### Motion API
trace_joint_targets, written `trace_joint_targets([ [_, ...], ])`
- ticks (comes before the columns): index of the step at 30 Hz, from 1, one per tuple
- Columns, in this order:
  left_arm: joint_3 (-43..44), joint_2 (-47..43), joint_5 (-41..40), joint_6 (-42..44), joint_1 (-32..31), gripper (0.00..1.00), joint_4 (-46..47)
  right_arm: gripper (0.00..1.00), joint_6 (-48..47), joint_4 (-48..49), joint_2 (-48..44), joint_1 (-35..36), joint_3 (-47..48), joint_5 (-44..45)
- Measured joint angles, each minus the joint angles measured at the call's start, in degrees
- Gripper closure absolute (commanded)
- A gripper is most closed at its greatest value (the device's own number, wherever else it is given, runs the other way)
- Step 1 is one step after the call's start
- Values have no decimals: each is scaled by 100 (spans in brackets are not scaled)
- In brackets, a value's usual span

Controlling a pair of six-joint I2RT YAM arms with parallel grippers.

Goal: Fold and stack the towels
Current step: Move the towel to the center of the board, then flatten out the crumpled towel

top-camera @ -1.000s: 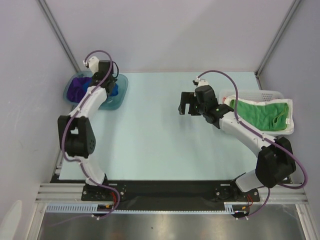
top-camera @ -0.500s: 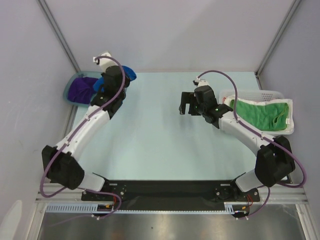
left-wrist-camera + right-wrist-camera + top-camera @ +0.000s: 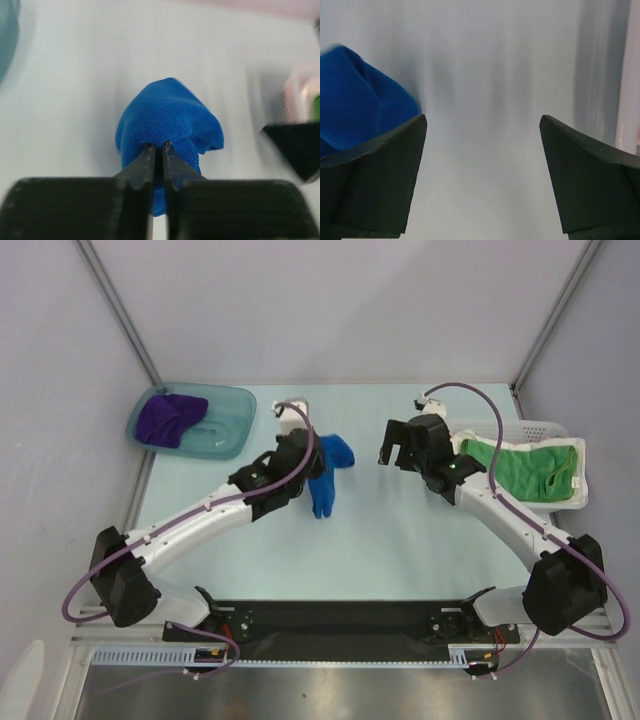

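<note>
Blue towel point(image 3: 325, 475) hangs bunched over mid-counter point(image 3: 400, 540), pinched in the clenched left fingers point(image 3: 148, 162). The purple towel point(image 3: 170, 418) lies in the tub point(image 3: 235, 430) and the green one point(image 3: 520, 468) flat on a white one in the basket point(image 3: 560, 428). The right fingers point(image 3: 385, 165) are spread wide and empty, near the held cloth.

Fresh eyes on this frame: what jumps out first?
The royal blue towel stands out first, bunched and pinched in the shut left gripper over mid-table. The right gripper is wide open just to its right, holding nothing. The green towel lies in the white basket at the right edge, and the purple towel sits in the teal tub at the far left.
</note>
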Motion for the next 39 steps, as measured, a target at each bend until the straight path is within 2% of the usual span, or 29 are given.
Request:
trace_joint_targets([
  [1,-192,42,101,-85,-50,51,-63,0,15,-37,-61,-28,-31,35],
  [4,-592,118,459,-225,-15,38,-238,0,70,-87,-160,-13,-131,116],
  [6,-612,236,662,-258,48,36,-304,1,79,-114,-164,48,-199,136],
  [7,-614,267,726,-278,70,32,-304,1,79,-133,-164,94,-229,142],
  [11,-903,179,1266,-358,306,36,-125,6,72,-177,-164,376,-240,199],
  [13,-1012,129,1434,-459,518,42,-160,13,66,-175,-162,579,-240,192],
  [14,-1034,120,1493,-492,597,44,-192,18,74,-175,-162,667,-240,184],
  [15,-1078,90,1532,-546,715,45,-201,29,76,-170,-155,796,-240,175],
  [16,-1134,50,1554,-601,793,47,-214,32,81,-162,-144,929,-240,160],
  [22,-1961,-533,1858,-1108,1574,48,-245,32,267,96,278,2070,-289,201],
  [28,-2406,-975,2105,-1366,2253,48,-435,38,308,299,1550,3056,55,549],
  [37,-2411,-1458,2428,-1392,2752,48,-450,38,310,243,2881,3475,874,1196],
  [39,-2413,-1453,2494,-1390,2771,49,-450,48,308,238,3106,3475,966,1316],
])
